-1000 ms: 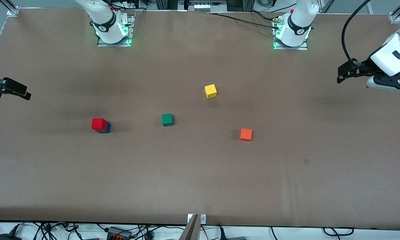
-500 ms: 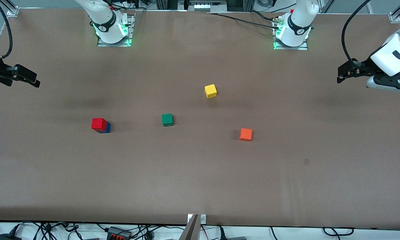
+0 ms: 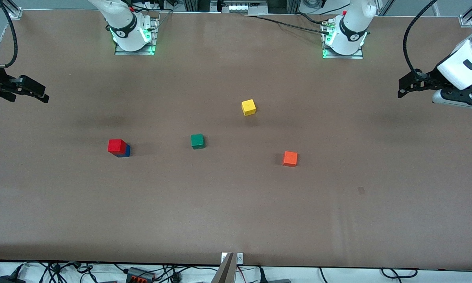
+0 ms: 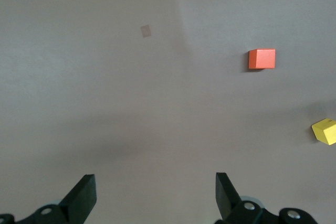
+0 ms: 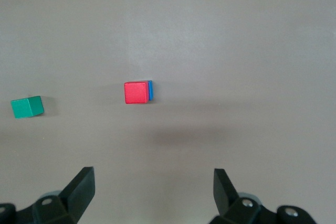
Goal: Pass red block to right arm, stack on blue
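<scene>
The red block (image 3: 117, 146) is seen resting on top of the blue block (image 3: 126, 151), the pair standing on the brown worktop (image 3: 236, 204) toward the right arm's end; only a sliver of blue is visible under the red, on the side facing the green cube (image 3: 197, 141). In the right wrist view the red block (image 5: 136, 92) covers nearly all of the blue block (image 5: 150, 90), and the green cube (image 5: 27, 107) lies well apart from the stack. Read on a clock face laid over the front view with the green cube at the centre, the stack is found at about 9 o'clock, the yellow cube (image 3: 248, 107) at about 2 o'clock and the orange cube (image 3: 290, 158) at about 3 o'clock. All loose cubes are noted as standing apart from one another. The right claw (image 3: 33, 91) is held in the air over the worktop's edge at the right arm's end, well away from the stack; its fingers are spread wide and nothing is held between them, as confirmed in the right wrist view (image 5: 153, 190). The left claw (image 3: 407, 84) is held over the left arm's end of the worktop, waiting, likewise spread wide and empty (image 4: 156, 195). In the left wrist view the orange cube (image 4: 262, 59) and part of the yellow cube (image 4: 325, 131) are recorded on bare worktop.
</scene>
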You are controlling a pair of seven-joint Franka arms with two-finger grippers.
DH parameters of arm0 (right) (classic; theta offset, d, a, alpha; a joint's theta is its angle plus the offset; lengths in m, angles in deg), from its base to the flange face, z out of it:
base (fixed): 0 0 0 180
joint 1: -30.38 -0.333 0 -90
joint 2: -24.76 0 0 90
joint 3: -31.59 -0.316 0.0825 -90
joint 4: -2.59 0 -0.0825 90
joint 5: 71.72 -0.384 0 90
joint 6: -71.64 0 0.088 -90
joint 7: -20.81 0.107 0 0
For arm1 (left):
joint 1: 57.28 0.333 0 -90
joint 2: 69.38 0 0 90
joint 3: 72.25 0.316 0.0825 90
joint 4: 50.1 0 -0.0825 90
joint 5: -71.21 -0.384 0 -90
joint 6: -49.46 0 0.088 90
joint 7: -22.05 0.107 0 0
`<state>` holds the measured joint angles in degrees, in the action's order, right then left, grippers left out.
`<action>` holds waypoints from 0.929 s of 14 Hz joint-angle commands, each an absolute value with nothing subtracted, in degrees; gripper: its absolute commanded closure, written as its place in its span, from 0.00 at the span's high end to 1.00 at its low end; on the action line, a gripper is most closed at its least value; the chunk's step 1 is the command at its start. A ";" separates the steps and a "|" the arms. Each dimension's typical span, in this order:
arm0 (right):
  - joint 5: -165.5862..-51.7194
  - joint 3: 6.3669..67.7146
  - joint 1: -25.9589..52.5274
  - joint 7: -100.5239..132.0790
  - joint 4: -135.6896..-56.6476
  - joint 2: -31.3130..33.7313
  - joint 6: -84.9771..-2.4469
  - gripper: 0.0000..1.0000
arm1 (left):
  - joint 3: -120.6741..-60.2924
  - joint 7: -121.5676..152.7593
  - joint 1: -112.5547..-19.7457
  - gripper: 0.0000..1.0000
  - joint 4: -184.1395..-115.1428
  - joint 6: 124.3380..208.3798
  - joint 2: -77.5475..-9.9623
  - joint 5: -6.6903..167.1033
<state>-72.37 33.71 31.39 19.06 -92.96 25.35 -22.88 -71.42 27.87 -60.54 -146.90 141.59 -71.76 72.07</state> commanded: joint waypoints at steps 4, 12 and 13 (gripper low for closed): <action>-71.63 33.61 31.26 18.35 -93.65 26.69 -23.89 1.00 | -71.19 27.32 -60.62 1.00 -145.64 140.34 -71.57 72.53; -71.63 33.44 32.14 18.35 -93.47 26.34 -23.89 1.00 | -71.19 27.32 -60.62 1.00 -145.64 140.34 -71.57 72.53; -71.63 33.35 32.31 18.26 -93.47 26.34 -23.89 1.00 | -71.19 27.32 -60.62 1.00 -145.64 140.34 -71.57 72.53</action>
